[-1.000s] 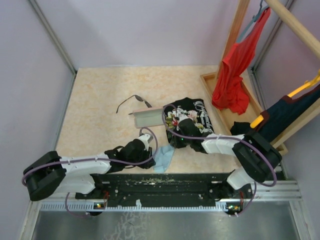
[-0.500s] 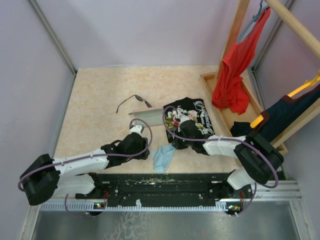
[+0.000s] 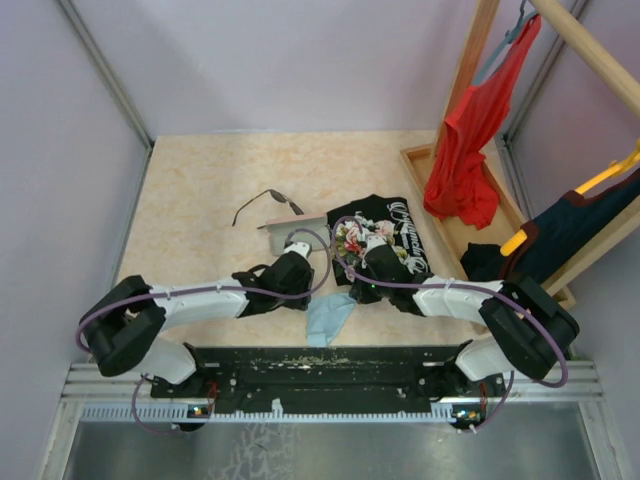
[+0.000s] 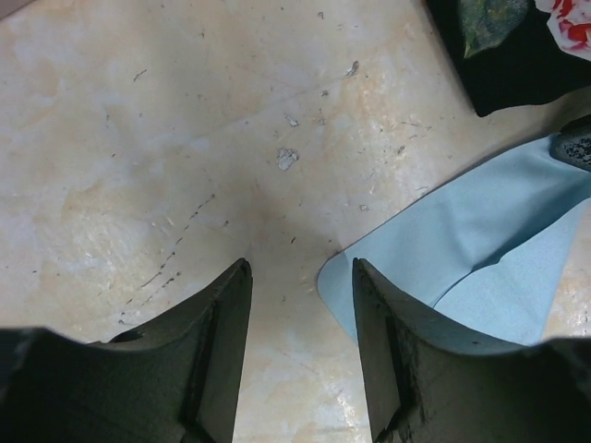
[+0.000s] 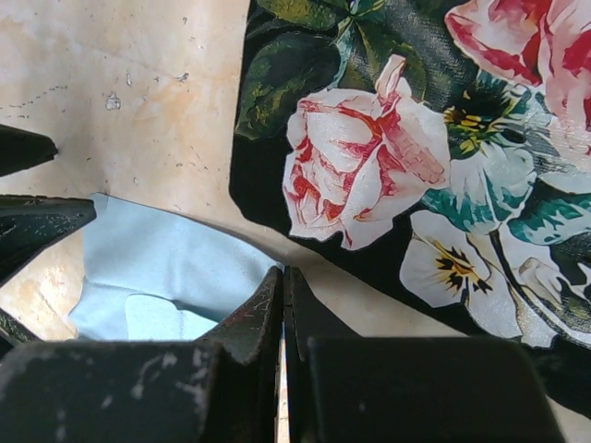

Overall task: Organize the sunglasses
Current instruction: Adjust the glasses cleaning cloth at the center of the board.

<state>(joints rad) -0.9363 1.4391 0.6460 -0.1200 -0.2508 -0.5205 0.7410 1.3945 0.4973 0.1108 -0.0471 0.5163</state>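
The sunglasses point(image 3: 268, 203) lie on the table at the back, thin dark frame, arms spread, far from both grippers. The pinkish case point(image 3: 281, 234) lies just in front of them, partly hidden by my left wrist. The light-blue cloth point(image 3: 328, 315) lies near the front edge; it also shows in the left wrist view point(image 4: 471, 240) and the right wrist view point(image 5: 157, 268). My left gripper point(image 4: 300, 268) is open and empty, its right finger over the cloth's corner. My right gripper point(image 5: 283, 272) is shut on the cloth's upper edge, beside the left gripper point(image 3: 303, 297).
A black floral garment point(image 3: 385, 240) lies right of the case, under my right arm point(image 3: 450, 295). A wooden tray point(image 3: 470, 215) and a rack with a red garment point(image 3: 470, 140) stand at the right. A dark garment on a yellow hanger point(image 3: 575, 225) hangs at the far right.
My left gripper moved back toward the case. My right gripper stayed at the cloth's upper edge.
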